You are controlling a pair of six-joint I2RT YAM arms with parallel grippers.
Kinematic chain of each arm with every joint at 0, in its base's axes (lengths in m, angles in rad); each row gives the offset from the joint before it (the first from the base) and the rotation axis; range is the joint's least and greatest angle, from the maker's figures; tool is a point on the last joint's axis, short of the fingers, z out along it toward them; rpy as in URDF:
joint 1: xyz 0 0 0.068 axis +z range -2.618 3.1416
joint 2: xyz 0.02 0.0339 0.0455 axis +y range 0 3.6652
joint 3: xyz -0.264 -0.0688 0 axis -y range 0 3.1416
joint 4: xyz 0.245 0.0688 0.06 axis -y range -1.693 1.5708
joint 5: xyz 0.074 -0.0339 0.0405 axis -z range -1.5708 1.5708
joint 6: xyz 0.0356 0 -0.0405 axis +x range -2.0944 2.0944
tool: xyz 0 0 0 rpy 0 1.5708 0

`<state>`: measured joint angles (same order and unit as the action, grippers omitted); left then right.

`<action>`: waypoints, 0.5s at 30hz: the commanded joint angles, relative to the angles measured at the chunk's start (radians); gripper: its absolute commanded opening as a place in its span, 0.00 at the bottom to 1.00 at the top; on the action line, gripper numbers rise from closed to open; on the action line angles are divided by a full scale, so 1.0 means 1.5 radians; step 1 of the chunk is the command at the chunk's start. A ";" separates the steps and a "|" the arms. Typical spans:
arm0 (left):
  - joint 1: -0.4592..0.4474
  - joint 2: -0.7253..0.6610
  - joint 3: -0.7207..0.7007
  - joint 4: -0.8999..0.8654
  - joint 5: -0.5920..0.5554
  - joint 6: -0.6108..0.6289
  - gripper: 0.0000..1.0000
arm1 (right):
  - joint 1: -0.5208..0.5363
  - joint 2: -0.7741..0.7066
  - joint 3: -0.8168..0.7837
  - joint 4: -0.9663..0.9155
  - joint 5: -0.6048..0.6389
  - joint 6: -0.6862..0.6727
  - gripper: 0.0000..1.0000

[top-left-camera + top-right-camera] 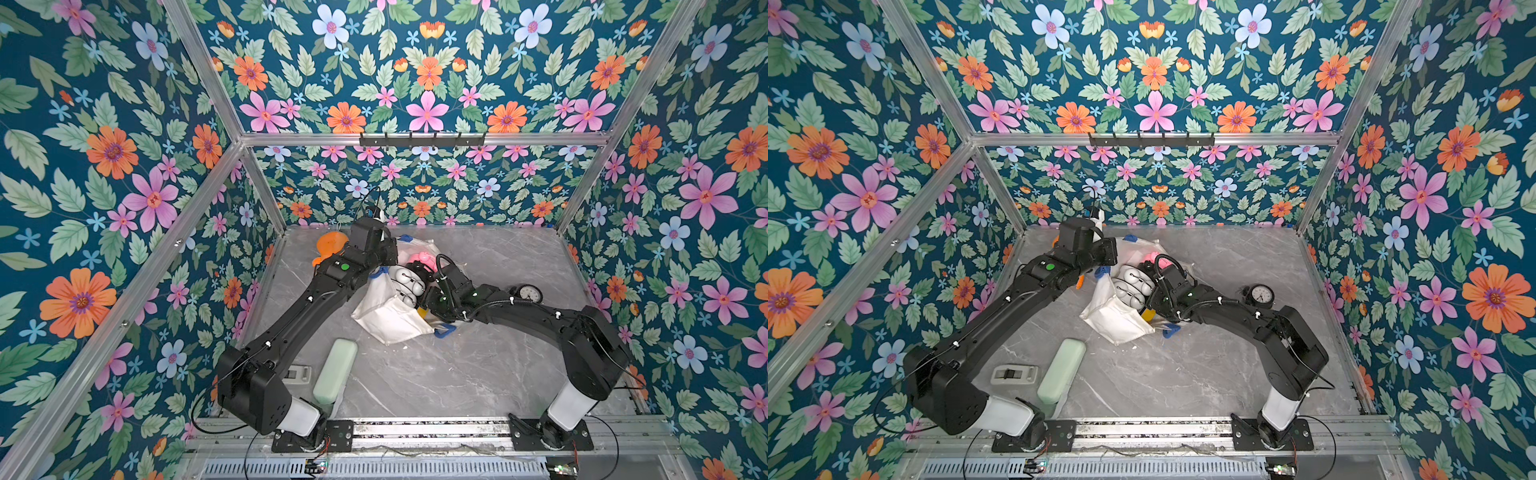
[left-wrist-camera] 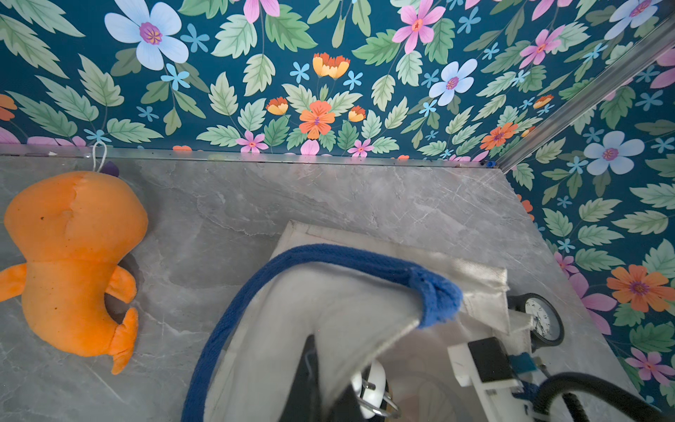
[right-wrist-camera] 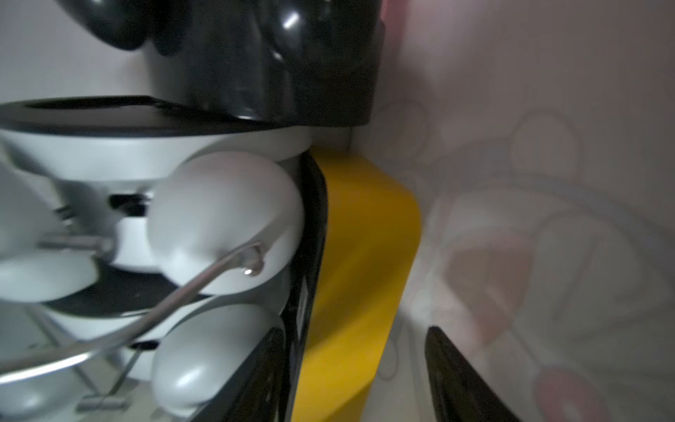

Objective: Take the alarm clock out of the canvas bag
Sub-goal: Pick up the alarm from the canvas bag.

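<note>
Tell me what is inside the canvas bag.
Inside the canvas bag I see white bell alarm clocks, something pink and something yellow. The right arm and these things cover the bottom.

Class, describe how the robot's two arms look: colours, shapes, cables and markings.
Both the left arm and right arm are black, boxy-jointed links on white cylindrical base segments. A round green dot marks the left arm. Thin black cables with white ties run along both.

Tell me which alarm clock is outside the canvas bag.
The black clock standing on the bare table; the white twin-bell clocks sit inside the canvas bag.
</note>
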<state>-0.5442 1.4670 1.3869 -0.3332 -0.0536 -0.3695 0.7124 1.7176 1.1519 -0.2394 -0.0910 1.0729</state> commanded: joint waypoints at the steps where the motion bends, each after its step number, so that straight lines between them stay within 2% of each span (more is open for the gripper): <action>1: 0.006 -0.003 0.004 0.044 -0.001 -0.005 0.00 | -0.002 0.016 0.006 -0.013 0.009 0.014 0.63; 6: 0.013 0.000 0.002 0.043 0.017 -0.011 0.00 | -0.007 0.045 0.009 0.035 -0.011 0.027 0.63; 12: 0.018 0.002 0.003 0.039 0.031 -0.012 0.00 | -0.011 0.070 -0.007 0.142 -0.032 0.042 0.58; 15: 0.019 0.003 0.003 0.039 0.040 -0.015 0.00 | -0.015 0.089 0.000 0.158 -0.046 0.045 0.55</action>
<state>-0.5179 1.4719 1.3861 -0.3317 -0.0090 -0.3893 0.6933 1.8362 1.1469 -0.0631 -0.1322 1.1145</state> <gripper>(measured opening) 0.062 0.550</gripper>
